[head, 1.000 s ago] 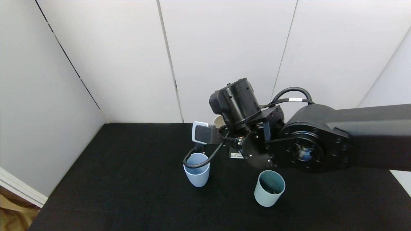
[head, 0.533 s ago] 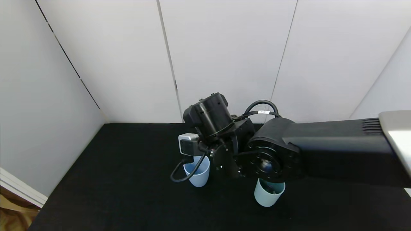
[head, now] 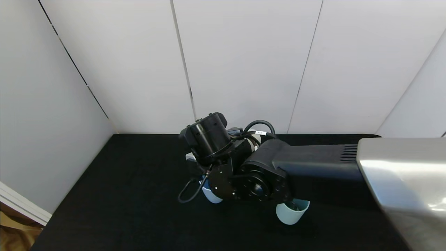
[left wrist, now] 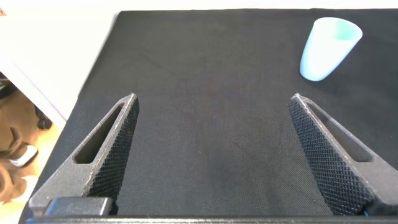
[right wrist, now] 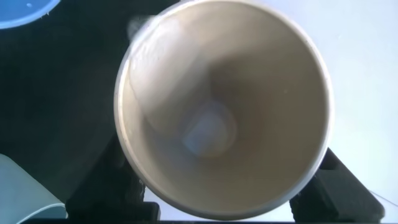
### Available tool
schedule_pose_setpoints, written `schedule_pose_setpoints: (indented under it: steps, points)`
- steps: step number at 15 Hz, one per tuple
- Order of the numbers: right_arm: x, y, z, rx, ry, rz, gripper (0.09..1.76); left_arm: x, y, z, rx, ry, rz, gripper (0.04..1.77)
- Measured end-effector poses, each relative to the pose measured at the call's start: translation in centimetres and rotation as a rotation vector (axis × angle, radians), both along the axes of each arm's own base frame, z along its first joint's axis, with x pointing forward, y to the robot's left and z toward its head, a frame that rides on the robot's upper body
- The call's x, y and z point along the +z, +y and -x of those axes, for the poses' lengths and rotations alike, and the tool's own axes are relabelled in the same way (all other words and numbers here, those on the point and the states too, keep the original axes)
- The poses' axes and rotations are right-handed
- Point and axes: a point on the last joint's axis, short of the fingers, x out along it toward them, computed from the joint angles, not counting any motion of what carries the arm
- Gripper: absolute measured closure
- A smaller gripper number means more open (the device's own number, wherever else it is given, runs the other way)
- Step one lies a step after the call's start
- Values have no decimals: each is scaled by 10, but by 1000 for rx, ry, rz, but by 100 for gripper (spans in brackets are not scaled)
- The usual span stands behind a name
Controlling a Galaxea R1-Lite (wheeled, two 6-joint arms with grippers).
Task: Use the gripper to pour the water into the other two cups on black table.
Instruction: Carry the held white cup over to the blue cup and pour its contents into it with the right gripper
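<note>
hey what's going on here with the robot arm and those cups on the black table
The right gripper holds a cream-beige cup, its jaws closed on the sides. In the head view that arm reaches across the black table and hangs low over the light blue cup, mostly hiding it, with the teal-green cup standing nearby to the robot's right. The held cup's mouth faces the wrist camera; any water inside is hard to make out. The left gripper is idle, jaws open above bare table.
</note>
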Motion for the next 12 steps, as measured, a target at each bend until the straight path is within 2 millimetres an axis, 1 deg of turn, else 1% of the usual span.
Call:
schedule_pose_setpoints:
  steps: [4, 7, 12]
  points:
    - [-14, 13, 4, -23, -14, 47, 60, 0, 0, 0, 0, 0, 1, 9]
    - [-25, 18, 5, -31, -13, 99, 60, 0, 0, 0, 0, 0, 1, 9]
    - [-31, 23, 2, -17, -13, 160, 60, 0, 0, 0, 0, 0, 1, 9]
